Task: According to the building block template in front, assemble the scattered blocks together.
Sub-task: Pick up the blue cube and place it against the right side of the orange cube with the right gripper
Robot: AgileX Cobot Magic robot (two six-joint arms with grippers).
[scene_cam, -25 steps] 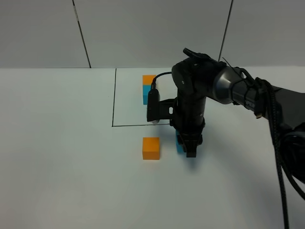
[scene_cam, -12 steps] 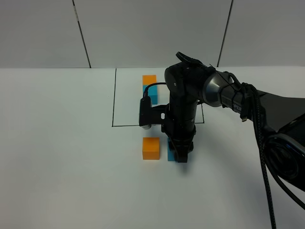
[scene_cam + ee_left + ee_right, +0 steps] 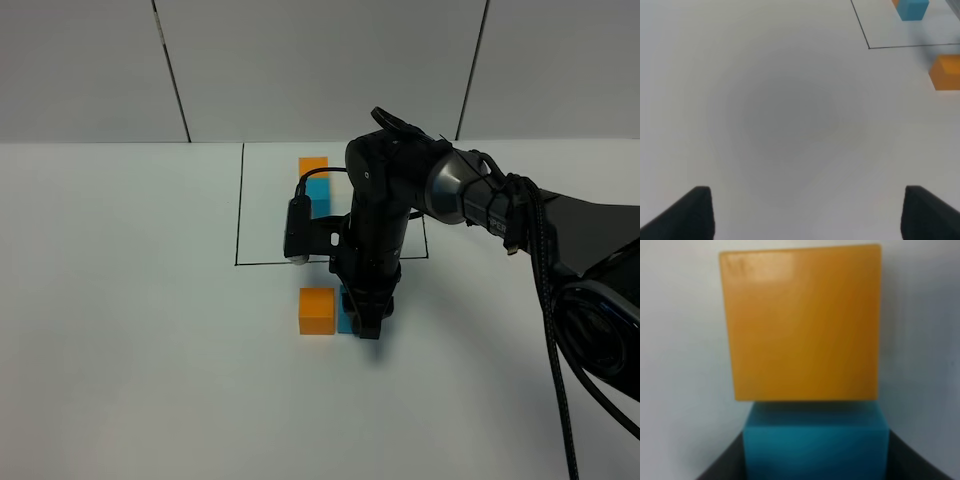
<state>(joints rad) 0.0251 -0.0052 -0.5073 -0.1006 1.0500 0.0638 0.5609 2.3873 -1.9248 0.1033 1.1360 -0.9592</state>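
This is probably a robotics lab or test cell, though little beyond the bench shows. A plain white tabletop (image 3: 120, 350) fills the view, backed by pale grey wall panels (image 3: 320, 60) split by 2 dark seams. A thin black-lined rectangle (image 3: 239, 200) drawn on the surface frames the building block template (image 3: 314, 168) (a marked work zone). 1 black robot arm (image 3: 480, 195) trailing a braided cable (image 3: 575, 330) reaches over an orange cube (image 3: 317, 310) and a cyan cube (image 3: 342, 315).

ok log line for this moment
right gripper: shut on cyan cube | cyan cube: beside orange cube | left gripper: open, empty
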